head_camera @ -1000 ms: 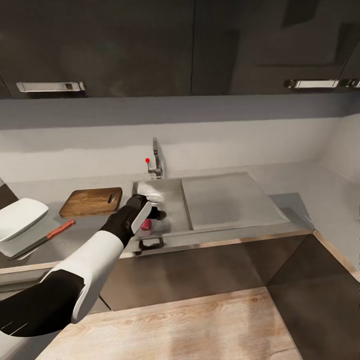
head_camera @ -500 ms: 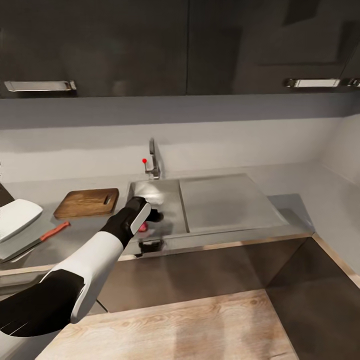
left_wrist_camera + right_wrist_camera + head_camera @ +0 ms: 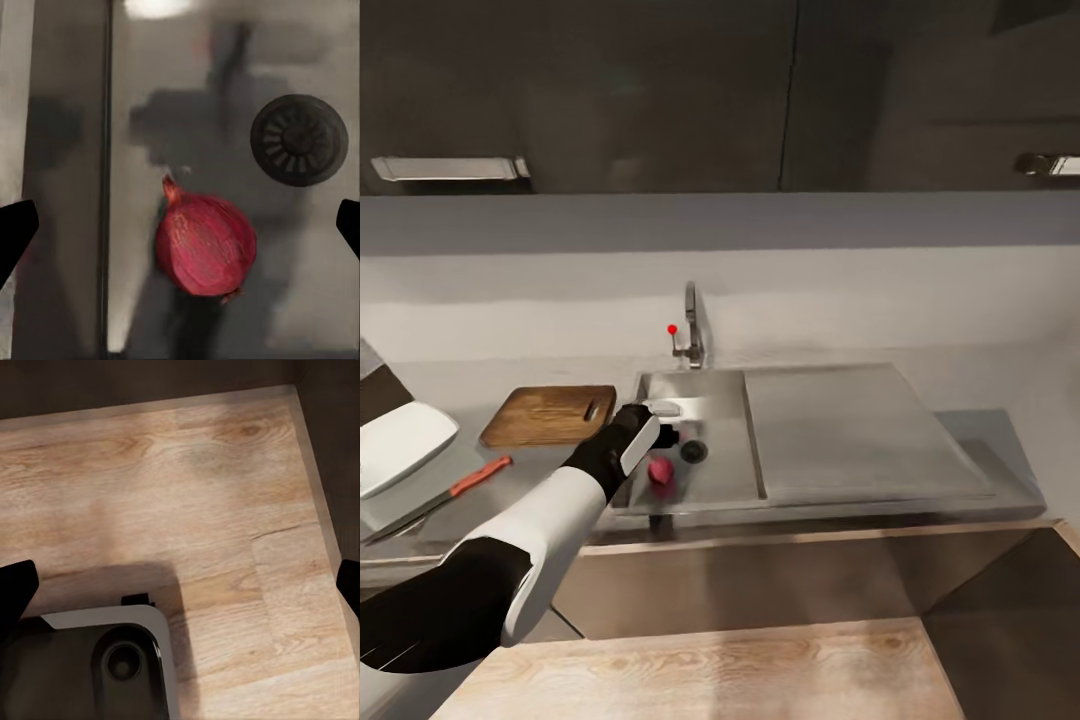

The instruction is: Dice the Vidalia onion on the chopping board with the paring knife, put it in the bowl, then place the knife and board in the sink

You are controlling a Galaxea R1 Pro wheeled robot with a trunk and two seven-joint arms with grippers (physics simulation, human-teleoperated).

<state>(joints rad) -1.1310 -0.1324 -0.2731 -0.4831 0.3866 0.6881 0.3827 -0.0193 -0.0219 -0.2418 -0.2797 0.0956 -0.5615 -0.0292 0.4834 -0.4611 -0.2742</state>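
Onion (image 3: pixel 206 244) lies in the sink (image 3: pixel 725 480) beside the drain (image 3: pixel 298 139). Left gripper (image 3: pixel 180 225) hangs over it, fingers wide apart. Picking-up step: next it must go down and squeeze the onion

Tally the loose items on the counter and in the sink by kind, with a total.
Onion: 1
Board: 1
Knife: 1
Bowl: 1
Total: 4
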